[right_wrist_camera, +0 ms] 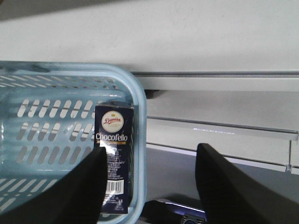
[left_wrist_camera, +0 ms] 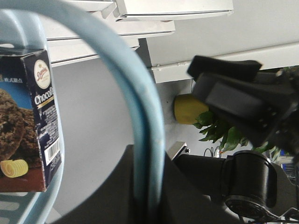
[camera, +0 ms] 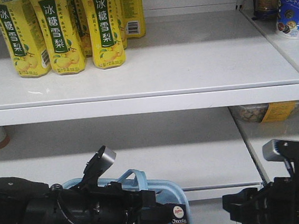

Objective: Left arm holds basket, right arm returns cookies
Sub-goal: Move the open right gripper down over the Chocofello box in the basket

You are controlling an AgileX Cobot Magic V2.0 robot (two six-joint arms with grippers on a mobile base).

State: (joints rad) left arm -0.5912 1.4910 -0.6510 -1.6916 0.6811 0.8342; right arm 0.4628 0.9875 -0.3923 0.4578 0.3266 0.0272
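front: faces shelves [camera: 161, 73] | wrist views: close, sharing basket [right_wrist_camera: 70, 68] and cookies [right_wrist_camera: 113, 140]

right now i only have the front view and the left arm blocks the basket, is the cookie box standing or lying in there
observer: standing. In the right wrist view the cookies are upright against the side wall of the basket.
operator: is my right gripper open
observer: yes, the right gripper is open, with nothing held.
operator: lined up with the box?
observer: only partly. One finger overlaps the box's lower corner, and the other shows beyond the basket rim.
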